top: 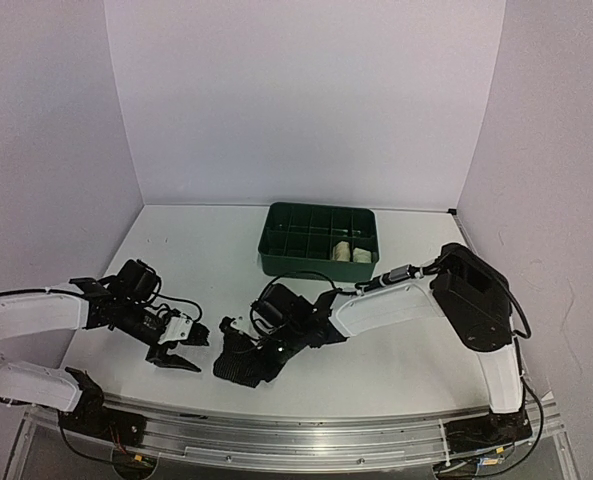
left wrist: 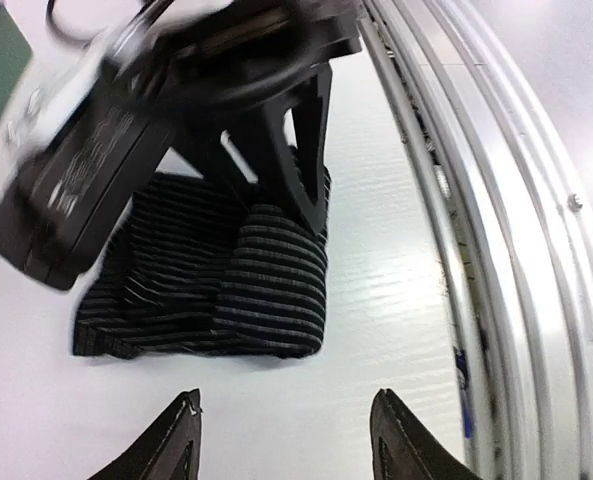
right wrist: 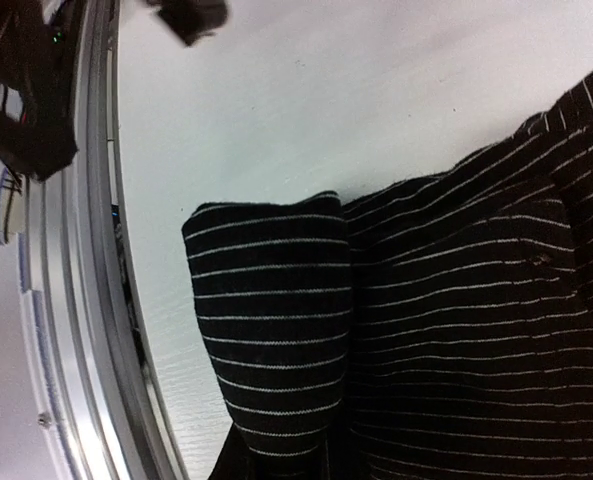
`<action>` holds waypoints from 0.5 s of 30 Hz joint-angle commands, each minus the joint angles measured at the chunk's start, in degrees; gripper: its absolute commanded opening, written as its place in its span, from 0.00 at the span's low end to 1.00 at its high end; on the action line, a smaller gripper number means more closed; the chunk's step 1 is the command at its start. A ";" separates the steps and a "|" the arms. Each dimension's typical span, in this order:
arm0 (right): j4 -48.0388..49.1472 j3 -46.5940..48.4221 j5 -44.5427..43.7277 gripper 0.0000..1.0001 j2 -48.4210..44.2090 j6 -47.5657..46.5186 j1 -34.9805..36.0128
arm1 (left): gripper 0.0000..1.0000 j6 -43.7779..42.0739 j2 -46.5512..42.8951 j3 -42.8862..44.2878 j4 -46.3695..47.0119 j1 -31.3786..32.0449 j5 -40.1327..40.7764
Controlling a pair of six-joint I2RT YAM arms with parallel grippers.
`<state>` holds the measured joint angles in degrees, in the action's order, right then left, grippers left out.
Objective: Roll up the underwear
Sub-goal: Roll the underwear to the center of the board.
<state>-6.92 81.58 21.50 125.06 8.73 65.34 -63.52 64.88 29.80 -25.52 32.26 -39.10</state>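
The black underwear (top: 238, 364) with thin white stripes lies on the white table near the front edge, one side folded over into a thick flap (right wrist: 266, 300). My right gripper (top: 256, 348) reaches down onto it and is shut on that folded flap (left wrist: 276, 280), its dark fingers (left wrist: 301, 160) meeting at the fold. My left gripper (left wrist: 284, 405) hovers just left of the cloth, open and holding nothing, a strip of bare table between its tips and the garment. Two cream rolls (top: 349, 250) sit in the green tray (top: 296, 222).
The green compartment tray stands at the back centre of the table. An aluminium rail (left wrist: 496, 200) runs along the table's front edge, close beside the underwear. White walls enclose the back and both sides.
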 commanded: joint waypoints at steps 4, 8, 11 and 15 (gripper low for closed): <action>-9.30 -0.24 10.11 0.00 9.80 11.40 -3.68 | 0.62 -3.46 2.36 -1.49 13.63 12.63 11.79; -9.26 0.15 11.34 0.00 10.27 12.30 -4.63 | 0.66 -4.22 10.17 0.45 16.55 15.19 17.70; -9.25 -0.18 11.47 0.00 10.32 12.42 -5.12 | 0.64 -6.53 12.68 0.86 16.78 15.26 17.72; -9.25 -0.02 11.55 0.00 9.90 11.95 -5.39 | 0.61 -7.38 13.92 0.61 17.76 15.46 18.08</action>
<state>-5.82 84.29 38.15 129.95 20.06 59.86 -69.07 77.15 28.93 -9.43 47.36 -24.04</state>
